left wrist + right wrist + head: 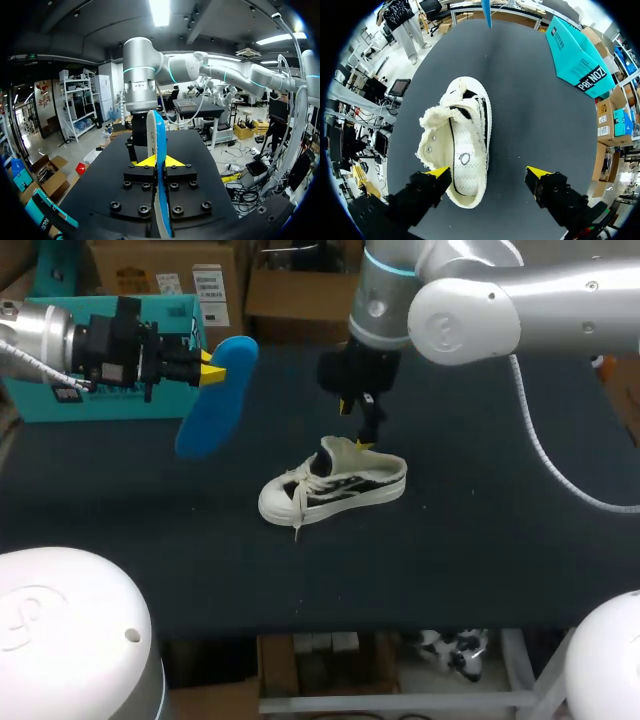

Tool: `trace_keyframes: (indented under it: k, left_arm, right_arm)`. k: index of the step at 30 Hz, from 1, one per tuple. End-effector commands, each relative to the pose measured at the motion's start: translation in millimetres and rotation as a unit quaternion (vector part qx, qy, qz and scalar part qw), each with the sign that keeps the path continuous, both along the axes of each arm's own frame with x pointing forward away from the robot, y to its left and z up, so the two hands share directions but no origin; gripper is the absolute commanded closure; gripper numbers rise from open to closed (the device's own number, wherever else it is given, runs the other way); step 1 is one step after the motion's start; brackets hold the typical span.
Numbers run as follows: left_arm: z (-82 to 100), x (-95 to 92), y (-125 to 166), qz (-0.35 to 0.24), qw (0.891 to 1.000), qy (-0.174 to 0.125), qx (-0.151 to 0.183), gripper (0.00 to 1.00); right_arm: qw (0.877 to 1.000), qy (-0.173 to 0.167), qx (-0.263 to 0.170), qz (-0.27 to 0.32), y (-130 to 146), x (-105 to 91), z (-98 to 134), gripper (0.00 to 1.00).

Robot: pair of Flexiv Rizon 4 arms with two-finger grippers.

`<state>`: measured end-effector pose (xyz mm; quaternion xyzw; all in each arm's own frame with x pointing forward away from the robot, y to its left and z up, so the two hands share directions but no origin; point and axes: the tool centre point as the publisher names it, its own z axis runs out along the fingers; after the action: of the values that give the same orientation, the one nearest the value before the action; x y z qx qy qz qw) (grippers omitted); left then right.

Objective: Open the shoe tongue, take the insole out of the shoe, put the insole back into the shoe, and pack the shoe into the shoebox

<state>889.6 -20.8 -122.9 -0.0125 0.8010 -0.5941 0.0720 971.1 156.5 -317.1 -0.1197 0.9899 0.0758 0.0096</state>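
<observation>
Blue insole [215, 400] is out, clamped by the left gripper [209, 370], right gripper [489, 174] spread above the sneaker [465, 150]; reinsertion and boxing remain.

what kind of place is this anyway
Most likely a robotics lab bench set up for handling trials. Over a black table, the robot's left pincer holds a blue insole, its right pincer hangs open above a white shoe, and a teal shoebox stands at the far left.
</observation>
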Motion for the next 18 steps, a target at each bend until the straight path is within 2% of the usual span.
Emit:
trace_keyframes:
  k: [1,9,10,12,13,18]
  left_arm:
    - [-1.0,-7.6,10,0.015,1.000,-0.001,-0.003,1.00]
    - [-4.8,-13.0,30,0.041,0.999,0.003,-0.009,1.00]
    - [-5.7,-13.1,32,0.044,0.999,0.005,-0.010,1.00]
    - [-7.9,-13.4,35,0.046,0.999,0.007,-0.010,1.00]
    - [-9.1,-13.8,36,0.047,0.999,0.008,-0.011,1.00]
    - [-12.8,-14.2,39,0.048,0.999,0.013,-0.013,1.00]
  right_arm:
    - [1.000,-0.008,-0.015,-0.003,7,-2.7,-10,0.00]
    - [1.000,-0.013,-0.017,-0.001,17,-4.4,-18,0.00]
    - [1.000,-0.013,-0.018,0.000,19,-4.6,-19,0.03]
    - [0.999,-0.012,-0.031,0.000,22,-5.2,-19,0.36]
    - [0.999,-0.011,-0.036,0.000,24,-5.4,-20,0.47]
    - [0.998,-0.001,-0.059,-0.009,28,-6.2,-23,0.55]
